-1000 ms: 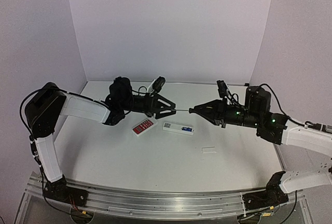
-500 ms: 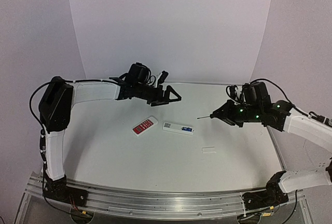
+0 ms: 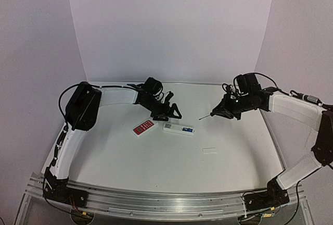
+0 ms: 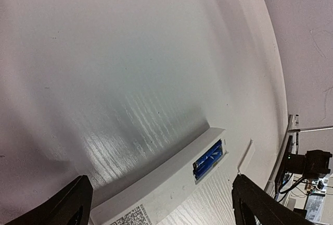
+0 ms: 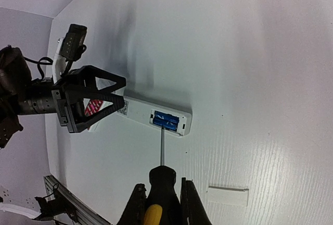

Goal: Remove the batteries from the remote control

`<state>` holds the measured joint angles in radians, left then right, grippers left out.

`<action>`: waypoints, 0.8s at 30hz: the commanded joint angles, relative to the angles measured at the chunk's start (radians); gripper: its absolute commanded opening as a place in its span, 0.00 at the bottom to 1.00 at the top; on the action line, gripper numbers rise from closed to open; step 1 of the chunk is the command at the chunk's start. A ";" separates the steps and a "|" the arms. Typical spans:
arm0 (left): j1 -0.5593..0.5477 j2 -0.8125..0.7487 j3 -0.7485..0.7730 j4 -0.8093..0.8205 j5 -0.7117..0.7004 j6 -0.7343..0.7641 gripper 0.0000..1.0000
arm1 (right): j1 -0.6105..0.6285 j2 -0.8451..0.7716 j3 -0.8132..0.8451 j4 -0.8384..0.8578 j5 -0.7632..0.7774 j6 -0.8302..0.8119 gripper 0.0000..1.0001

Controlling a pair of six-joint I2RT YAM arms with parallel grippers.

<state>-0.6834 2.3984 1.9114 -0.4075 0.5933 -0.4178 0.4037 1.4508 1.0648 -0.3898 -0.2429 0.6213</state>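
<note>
The remote control [image 3: 175, 128] lies back up at mid-table, its compartment uncovered and the blue batteries [image 3: 187, 129] inside. My left gripper [image 3: 168, 114] is open just behind the remote's left end. In the left wrist view the remote control [image 4: 171, 183] and batteries [image 4: 209, 159] lie between the spread fingers [image 4: 77, 201], held by nothing. My right gripper [image 3: 226, 110] is shut on a black-and-yellow screwdriver [image 5: 161, 180]. Its tip points at the batteries [image 5: 167, 121] from the right, a little way off the remote control [image 5: 136, 109].
A shorter red-faced remote [image 3: 144, 127] lies just left of the white one, under the left gripper's near side. The small flat white cover piece [image 3: 209, 150] rests on the table to the near right. White walls close the back and both sides.
The left gripper opened wide, lifted toward the back wall, then came down by the remote's left end. The right gripper drew back to the right with the screwdriver.
</note>
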 commanded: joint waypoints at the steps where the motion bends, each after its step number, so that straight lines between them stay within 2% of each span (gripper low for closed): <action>1: 0.002 0.002 0.042 -0.024 0.011 -0.005 0.90 | 0.000 0.028 0.047 0.006 -0.077 -0.045 0.00; 10: -0.001 -0.020 -0.002 -0.074 -0.031 -0.011 0.79 | 0.000 0.077 0.061 0.008 -0.116 -0.062 0.00; 18: -0.005 -0.047 -0.029 -0.118 -0.083 0.001 0.78 | 0.001 0.101 0.067 0.008 -0.124 -0.060 0.00; 24: -0.017 -0.056 -0.049 -0.136 -0.097 0.000 0.67 | 0.003 0.122 0.075 0.014 -0.134 -0.053 0.00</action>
<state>-0.6869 2.3973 1.8898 -0.4817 0.5382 -0.4224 0.4042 1.5545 1.0947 -0.3897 -0.3470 0.5739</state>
